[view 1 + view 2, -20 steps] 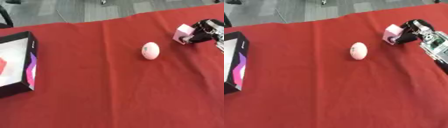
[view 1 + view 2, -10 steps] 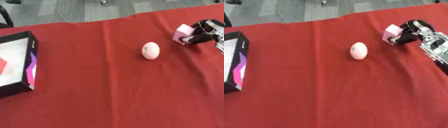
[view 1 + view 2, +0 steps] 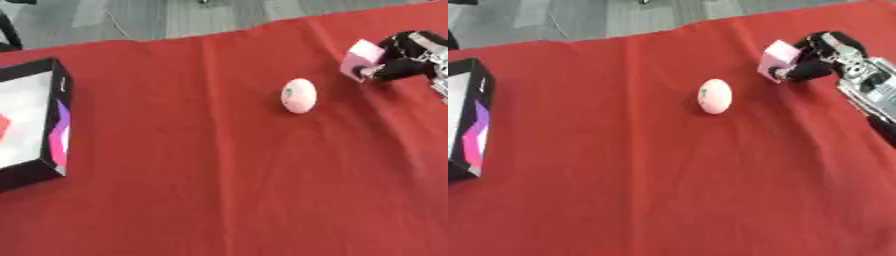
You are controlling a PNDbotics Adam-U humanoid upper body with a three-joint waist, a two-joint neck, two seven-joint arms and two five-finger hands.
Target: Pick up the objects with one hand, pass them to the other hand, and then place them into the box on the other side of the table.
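On red cloth (image 3: 219, 175): 1 ball (image 3: 298, 95), 1 box (image 3: 39, 120), 1 pink block (image 3: 779, 59) in right hand (image 3: 820, 57).

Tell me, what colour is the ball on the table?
The ball is pale pink, with a tiny dark mark; the right eye view shows it best.

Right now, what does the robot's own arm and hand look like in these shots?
Only the right hand shows: black fingers with silver joints. Behind it runs a silver-grey forearm with dark panels, going black toward the picture's edge. No left hand shows.
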